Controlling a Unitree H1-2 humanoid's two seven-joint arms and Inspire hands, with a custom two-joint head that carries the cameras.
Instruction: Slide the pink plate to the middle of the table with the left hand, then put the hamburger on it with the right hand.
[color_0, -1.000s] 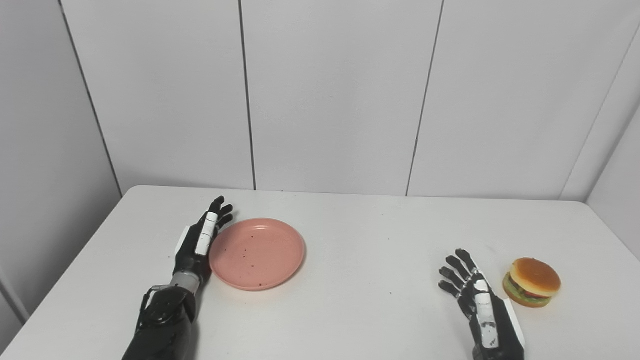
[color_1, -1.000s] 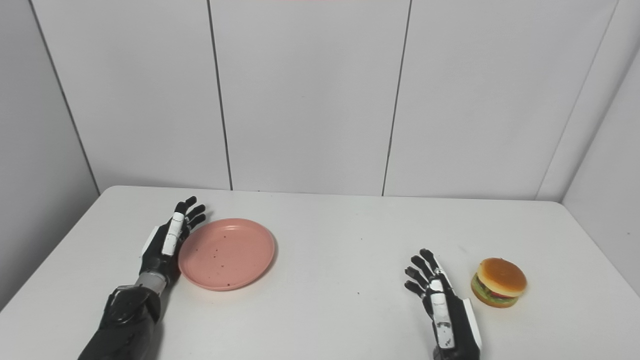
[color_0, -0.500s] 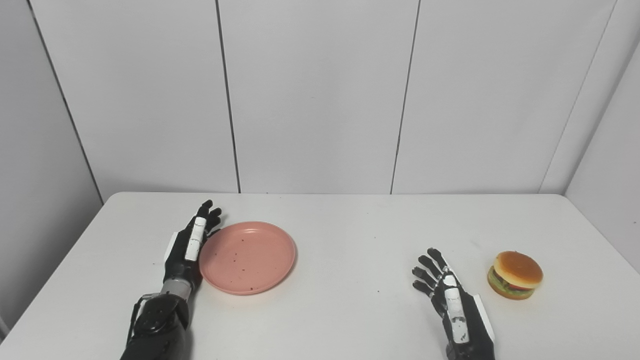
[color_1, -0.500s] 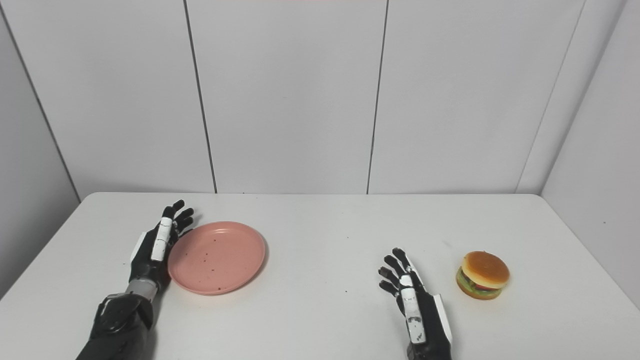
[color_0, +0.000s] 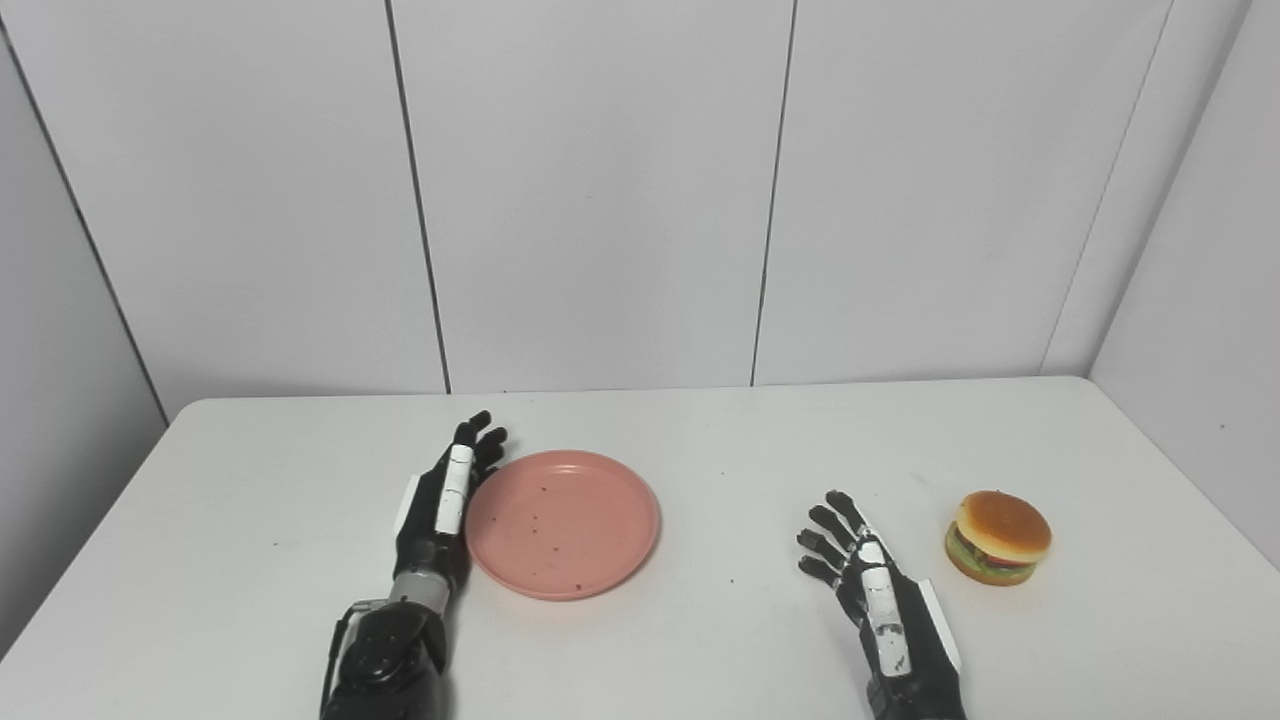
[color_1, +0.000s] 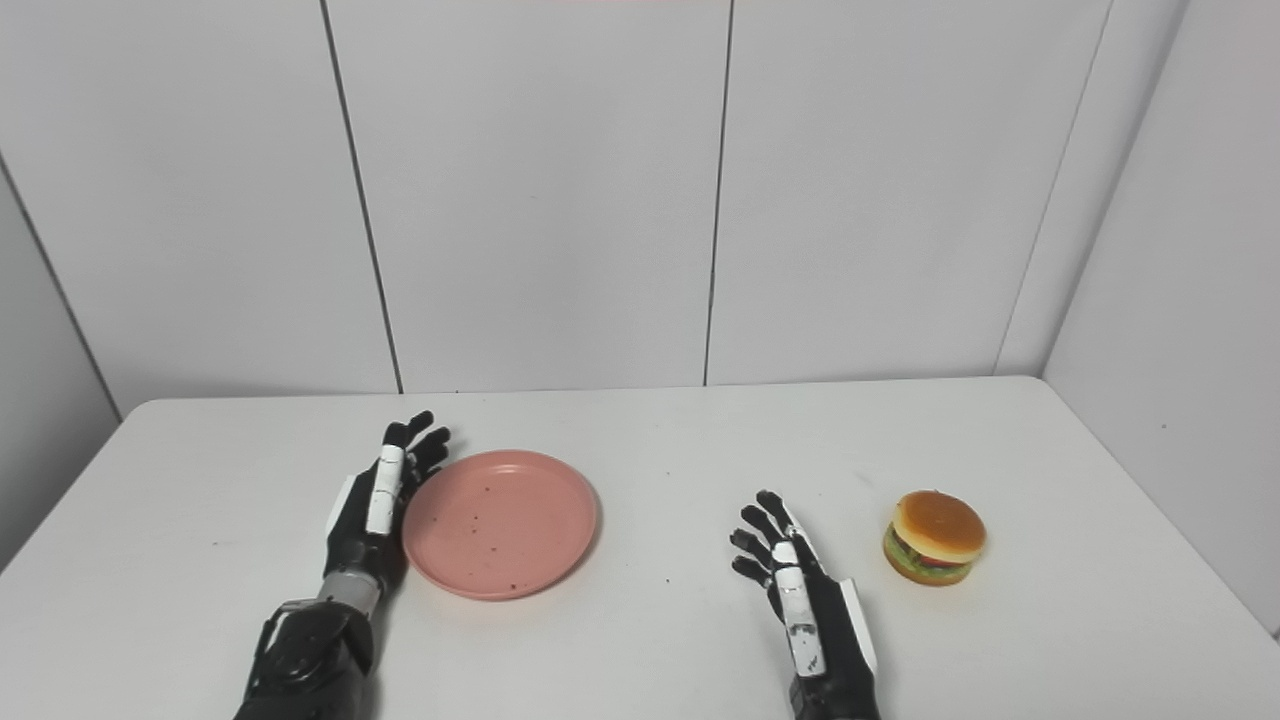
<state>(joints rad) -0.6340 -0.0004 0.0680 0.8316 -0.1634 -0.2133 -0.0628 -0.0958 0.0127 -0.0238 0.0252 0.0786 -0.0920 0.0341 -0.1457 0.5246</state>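
Observation:
The pink plate (color_0: 562, 522) lies flat on the white table (color_0: 760, 440), a little left of the middle. My left hand (color_0: 445, 500) is open with its fingers straight, set edge-on against the plate's left rim. The hamburger (color_0: 998, 538) stands on the table at the right. My right hand (color_0: 875, 595) is open and empty with its fingers spread, just left of the hamburger and apart from it.
White wall panels (color_0: 600, 200) stand right behind the table's far edge, and a side wall (color_0: 1200, 300) stands to the right. Bare tabletop lies between the plate and my right hand.
The camera has shifted. Against the table, my left hand has pushed the pink plate to the right. The right hand has moved a little to the left, and the hamburger has stayed where it was.

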